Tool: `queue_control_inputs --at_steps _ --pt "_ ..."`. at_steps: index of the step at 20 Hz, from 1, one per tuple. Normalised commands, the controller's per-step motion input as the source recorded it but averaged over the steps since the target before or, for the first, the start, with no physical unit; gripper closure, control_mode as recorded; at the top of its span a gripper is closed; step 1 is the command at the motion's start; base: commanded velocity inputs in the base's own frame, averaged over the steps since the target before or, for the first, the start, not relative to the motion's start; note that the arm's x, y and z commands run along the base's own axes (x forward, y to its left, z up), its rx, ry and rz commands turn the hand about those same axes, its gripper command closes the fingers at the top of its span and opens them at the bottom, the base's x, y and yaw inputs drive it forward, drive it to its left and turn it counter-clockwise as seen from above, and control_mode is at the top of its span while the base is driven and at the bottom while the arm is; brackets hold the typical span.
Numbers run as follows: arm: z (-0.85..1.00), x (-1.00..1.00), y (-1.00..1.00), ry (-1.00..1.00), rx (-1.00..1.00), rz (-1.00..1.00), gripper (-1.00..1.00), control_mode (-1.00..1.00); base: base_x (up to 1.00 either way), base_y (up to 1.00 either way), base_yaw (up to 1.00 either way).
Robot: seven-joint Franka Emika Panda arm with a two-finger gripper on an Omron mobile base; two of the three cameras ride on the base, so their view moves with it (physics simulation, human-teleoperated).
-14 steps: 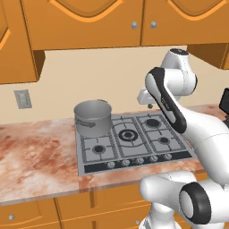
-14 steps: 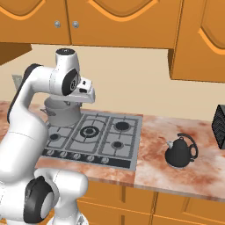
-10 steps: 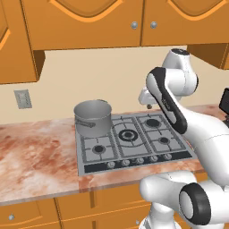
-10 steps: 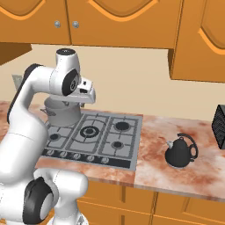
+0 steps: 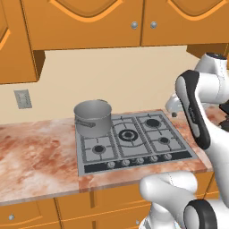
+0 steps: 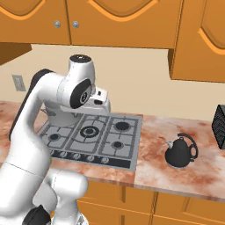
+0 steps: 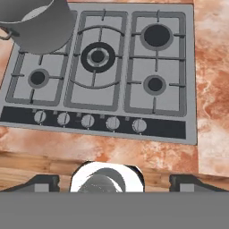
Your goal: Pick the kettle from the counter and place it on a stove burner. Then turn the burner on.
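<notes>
The small black kettle (image 6: 179,151) stands upright on the marbled counter (image 6: 193,176), to the right of the steel cooktop (image 6: 94,132). My gripper (image 7: 114,181) hovers high over the cooktop's front edge, looking down on it. Its two finger tips (image 7: 42,181) stand far apart with nothing between them, so it is open. A small round burner (image 7: 155,83) lies at the front right under the grate bars, and another burner (image 7: 38,78) at the front left. In the right base view the hand (image 6: 101,103) hangs well left of the kettle.
A big grey steel pot (image 5: 92,117) sits on the back left burner. The large multi-ring burner (image 7: 98,56) is in the middle, with a row of knobs (image 7: 87,120) along the front. A dark appliance (image 6: 219,127) stands at the counter's far right. Wall cabinets hang overhead.
The arm has swung to the right over the cooktop, and the hand has come a little lower. Kettle and pot have not moved.
</notes>
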Motion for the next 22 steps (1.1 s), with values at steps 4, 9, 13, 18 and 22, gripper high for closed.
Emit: queue_control_inputs --at_steps 4,9,13,18,22 --pt "-0.01 -0.70 -0.85 0.00 -0.01 0.00 -1.00 -1.00 0.00 0.00 0.00" --pt "-0.10 -0.69 -0.91 0.00 -0.02 0.00 -1.00 -1.00 0.00 0.00 0.00" --pt "-0.25 -0.48 -0.71 0.00 -0.13 0.00 -1.00 -1.00 0.00 0.00 0.00" --pt "-0.22 -0.32 -0.81 0.00 -0.13 -0.01 -1.00 -1.00 0.00 0.00 0.00" --pt "-0.09 -0.27 -0.83 0.00 -0.09 0.00 -1.00 -1.00 0.00 0.00 0.00"
